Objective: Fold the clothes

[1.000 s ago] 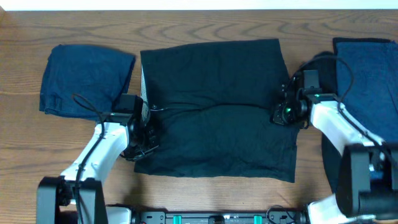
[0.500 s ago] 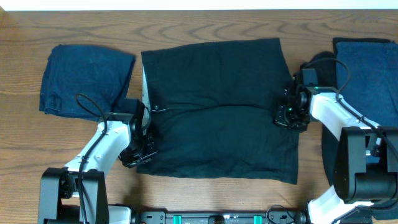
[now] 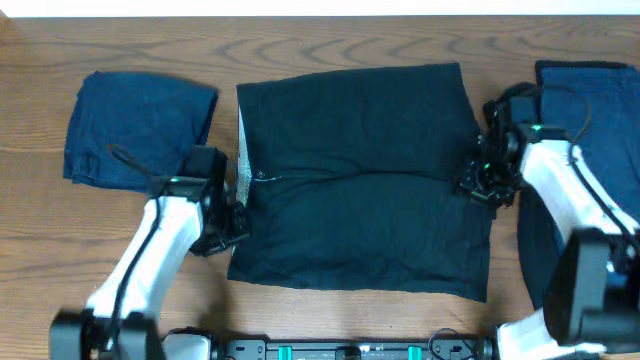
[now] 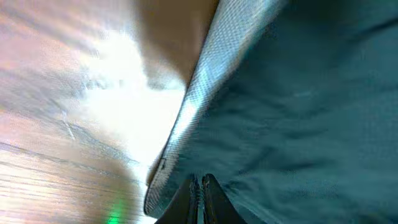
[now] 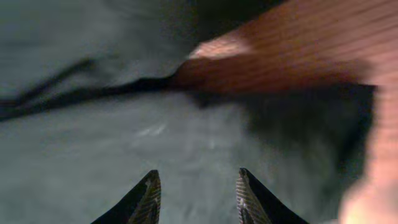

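The thin, rectangular black garment [image 3: 360, 200], its pale woven hem [image 4: 193, 106] exposed, is logged shifted rightward on the wooden table [image 3: 300, 40], the closed left gripper [image 4: 200, 185] just above it, the right gripper [image 5: 196, 182] held parted over it.

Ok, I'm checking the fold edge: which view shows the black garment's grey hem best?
Left wrist: the hem runs across the frame as a wide textured band. Overhead shows only a thin pale strip on the garment's left edge. Right wrist shows none of it.
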You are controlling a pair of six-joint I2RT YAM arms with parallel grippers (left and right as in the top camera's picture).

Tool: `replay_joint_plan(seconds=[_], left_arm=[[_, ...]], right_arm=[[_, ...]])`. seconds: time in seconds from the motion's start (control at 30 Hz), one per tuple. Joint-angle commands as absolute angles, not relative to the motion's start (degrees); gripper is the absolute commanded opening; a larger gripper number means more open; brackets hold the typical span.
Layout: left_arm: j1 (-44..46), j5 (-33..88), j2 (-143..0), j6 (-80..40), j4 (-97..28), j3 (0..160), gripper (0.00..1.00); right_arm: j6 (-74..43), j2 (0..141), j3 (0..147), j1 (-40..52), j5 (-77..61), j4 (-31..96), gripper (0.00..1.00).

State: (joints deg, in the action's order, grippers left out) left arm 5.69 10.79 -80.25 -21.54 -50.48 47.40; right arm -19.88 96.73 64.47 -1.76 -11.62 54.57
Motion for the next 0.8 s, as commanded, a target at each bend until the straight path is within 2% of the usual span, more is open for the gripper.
replay_joint_plan(seconds=[0.0, 0.07, 0.2, 0.37, 0.4, 0.47, 0.5, 0.77], left_arm=[[5.56, 11.81, -75.29, -20.6, -52.53, 48.77, 0.07], [5.56, 11.79, -73.52, -20.6, -54.13, 48.69, 0.07], [5.56, 11.81, -72.1, -20.62, -55.75, 47.72, 0.17], [5.56, 11.77, -72.66, -20.62, -54.85, 45.74, 0.17], [5.56, 11.79, -72.79, -20.62, -54.02, 45.3, 0.22], [5.56, 11.79, -72.88, -20.62, -52.12, 44.4, 0.24], [5.56, 11.79, -72.88, -20.62, -51.13, 43.92, 0.25], [5.56, 11.79, -72.93, -20.6, -46.28, 41.54, 0.27]], right_arm=[[-20.08, 91.11, 66.57, -2.07, -12.6, 59.44, 0.39], [-21.19, 89.19, 66.39, -2.07, -12.71, 64.2, 0.4], [-23.14, 85.86, 64.25, -2.07, -12.75, 71.66, 0.4], [-25.8, 82.15, 58.87, -2.07, -12.71, 75.09, 0.4], [-26.41, 81.47, 57.43, -2.07, -12.73, 75.29, 0.41], [-28.1, 80.49, 54.92, -2.07, -12.84, 76.01, 0.56], [-28.77, 80.16, 53.67, -2.09, -12.95, 76.36, 0.58], [-33.32, 80.03, 46.35, -2.07, -12.16, 74.5, 0.59]])
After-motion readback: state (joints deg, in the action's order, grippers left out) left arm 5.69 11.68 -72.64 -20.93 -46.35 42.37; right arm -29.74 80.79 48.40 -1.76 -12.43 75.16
